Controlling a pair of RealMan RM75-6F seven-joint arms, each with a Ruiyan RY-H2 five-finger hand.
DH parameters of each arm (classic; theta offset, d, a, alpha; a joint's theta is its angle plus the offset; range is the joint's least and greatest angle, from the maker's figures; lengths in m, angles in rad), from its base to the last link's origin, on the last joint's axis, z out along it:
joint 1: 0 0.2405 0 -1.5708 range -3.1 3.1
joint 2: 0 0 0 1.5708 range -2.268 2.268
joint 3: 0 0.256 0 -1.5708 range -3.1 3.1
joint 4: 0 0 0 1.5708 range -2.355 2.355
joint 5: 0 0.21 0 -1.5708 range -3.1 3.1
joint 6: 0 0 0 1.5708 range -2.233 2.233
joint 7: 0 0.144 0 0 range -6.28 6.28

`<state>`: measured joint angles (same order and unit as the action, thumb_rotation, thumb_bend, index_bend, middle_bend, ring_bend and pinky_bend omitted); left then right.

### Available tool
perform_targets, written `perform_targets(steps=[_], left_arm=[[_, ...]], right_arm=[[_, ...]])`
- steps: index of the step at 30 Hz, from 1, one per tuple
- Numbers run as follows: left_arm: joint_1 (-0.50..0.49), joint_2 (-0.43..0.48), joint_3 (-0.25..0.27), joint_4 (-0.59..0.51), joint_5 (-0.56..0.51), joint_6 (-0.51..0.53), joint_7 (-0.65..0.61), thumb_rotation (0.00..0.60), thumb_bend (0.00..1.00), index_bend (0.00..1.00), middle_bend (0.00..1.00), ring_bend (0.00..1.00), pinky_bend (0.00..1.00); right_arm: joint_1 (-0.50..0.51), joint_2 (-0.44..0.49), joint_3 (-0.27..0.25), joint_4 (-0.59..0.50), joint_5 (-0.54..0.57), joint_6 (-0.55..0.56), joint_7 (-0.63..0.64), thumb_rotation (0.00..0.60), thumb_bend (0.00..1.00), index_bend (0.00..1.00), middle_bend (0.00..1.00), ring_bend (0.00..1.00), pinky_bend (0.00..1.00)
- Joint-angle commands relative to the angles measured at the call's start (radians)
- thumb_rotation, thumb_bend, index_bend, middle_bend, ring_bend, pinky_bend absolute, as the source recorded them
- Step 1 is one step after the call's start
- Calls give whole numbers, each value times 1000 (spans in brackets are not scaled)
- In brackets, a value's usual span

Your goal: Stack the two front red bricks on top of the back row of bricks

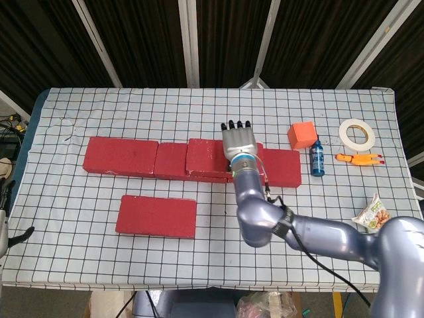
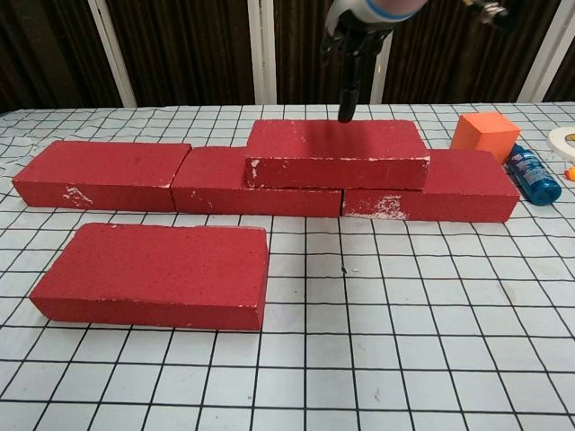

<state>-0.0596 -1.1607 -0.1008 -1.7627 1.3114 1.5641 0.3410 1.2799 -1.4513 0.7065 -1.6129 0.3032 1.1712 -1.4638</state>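
Observation:
Three red bricks form the back row: left [image 1: 120,156] [image 2: 99,172], middle [image 1: 171,161] [image 2: 216,180] and right [image 1: 281,167] [image 2: 449,189]. A fourth red brick [image 1: 209,158] [image 2: 337,151] lies on top, across the middle and right ones. One more red brick [image 1: 157,216] [image 2: 153,274] lies flat at the front left. My right hand [image 1: 238,140] [image 2: 352,45] hangs above the stacked brick's far edge, fingers pointing down, holding nothing and clear of the brick. My left hand is at the far left edge of the head view.
An orange cube [image 1: 302,134] [image 2: 485,135] and a blue bottle [image 1: 318,159] [image 2: 535,175] stand right of the back row. Further right are a tape roll [image 1: 356,133], an orange tool [image 1: 358,158] and a snack packet [image 1: 374,215].

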Motion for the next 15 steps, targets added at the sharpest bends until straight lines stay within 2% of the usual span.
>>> perform_targets(steps=[1,4,8,11,15], left_arm=[[1,-5,19,7,44,7,-13,600,0,47,0,0,108],[1,-12,39,10,95,11,-22,600,0,49,0,0,108],[-2,-17,70,12,170,7,-49,600,0,51,0,0,108],[-6,-19,84,5,201,0,-34,600,0,50,0,0,107],[-16,-12,90,-36,248,-1,6,600,0,50,0,0,107]], right_arm=[[-303,252,-74,-340,-340,3,276,600,184,32,0,0,0],[-468,363,-125,-457,-532,-33,429,600,184,32,0,0,0],[-681,476,-211,-546,-836,-40,638,600,184,32,0,0,0],[-822,520,-296,-574,-1039,17,761,600,183,32,0,0,0],[-981,516,-424,-555,-1302,129,903,600,184,32,0,0,0]])
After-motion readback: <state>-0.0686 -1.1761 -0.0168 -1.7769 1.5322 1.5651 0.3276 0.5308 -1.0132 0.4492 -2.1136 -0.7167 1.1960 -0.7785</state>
